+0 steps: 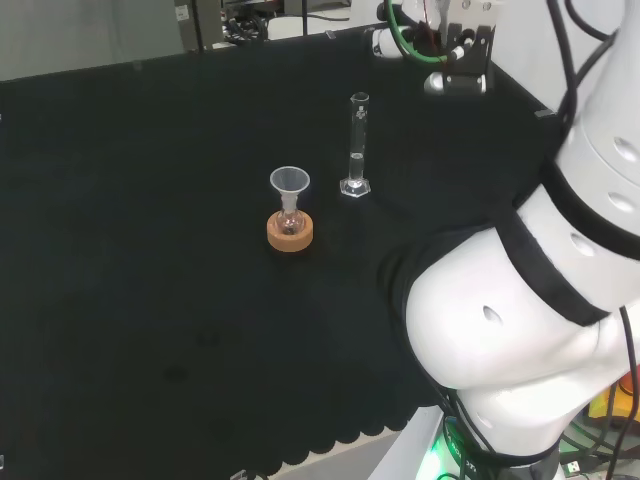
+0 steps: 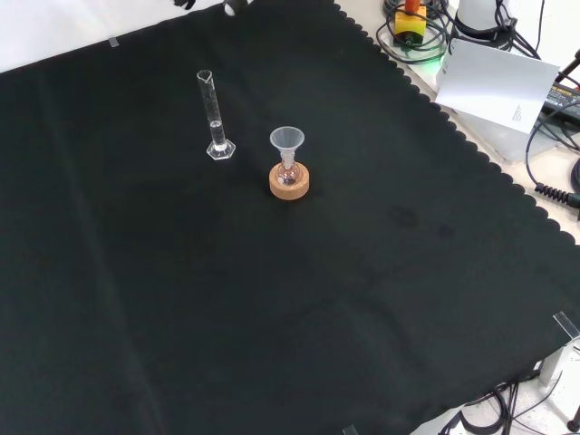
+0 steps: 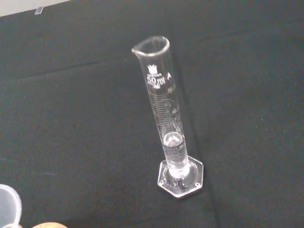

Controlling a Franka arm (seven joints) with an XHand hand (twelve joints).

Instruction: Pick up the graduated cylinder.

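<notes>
Since the graduated cylinder (image 1: 356, 145) stands upright and alone on the black cloth (image 1: 150, 250), nothing has been lifted yet and the approach is what's left to do. In the head view it sits just right of and a bit beyond the small flask (image 1: 290, 218) w/ a clear funnel (image 1: 290, 182) in its neck, flask resting on a cork ring (image 1: 290, 232). In the front view the cylinder (image 2: 216, 116) is to the left of and slightly above that group (near, not touching). The wrist view looks down its length: spout lip up top, hex foot (image 3: 181, 176) flat on the cloth, a little clear liquid low in the tube.

The hand (image 1: 458, 62) is at the top of the head view, well apart from the cylinder; mostly wrist hardware and cabling shows there, so I cannot tell whether its fingers are spread or curled.

Risks, as I judge them:
- Tall narrow tube on a small foot, so a sideways brush from a finger on the way in would prob tip it. Liquid would spill.
- Clear glass on black cloth is hard to locate; a misjudged height could put fingers on the lip, not the shaft.
- The funnel and flask are close by. A wide sweep from that side could knock the funnel off or shove the ring.
- Smooth glass may slide thru the fingers during the lift if they close high near the top.
</notes>
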